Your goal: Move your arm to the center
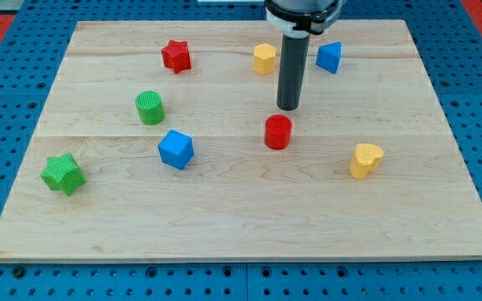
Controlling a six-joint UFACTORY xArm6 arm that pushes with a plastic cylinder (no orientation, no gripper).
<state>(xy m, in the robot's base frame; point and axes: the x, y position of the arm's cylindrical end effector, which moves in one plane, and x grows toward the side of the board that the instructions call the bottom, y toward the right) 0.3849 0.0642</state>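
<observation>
Dark and straight, the rod comes down from the view's top, and my tip (288, 109) rests on the table just above the red cylinder (278, 132), close to it, with a thin gap between them. The arm has no hand, only this rod under a round pale grey mount with a dark band. No writing or labels can be read anywhere.

The tip stands a little above and to the right of the table's middle. Above it, the yellow block (264, 58) sits just left of the rod and the blue wedge-like block (329, 57) just right. The red star (176, 56) lies further left. A green cylinder (150, 108) and a blue cube (175, 149) sit left of centre, a green star (62, 173) near the left edge, and a yellow heart-like block (365, 160) lower right.

The table (241, 217) is pale planked wood, resting on a blue perforated board (23, 280).
</observation>
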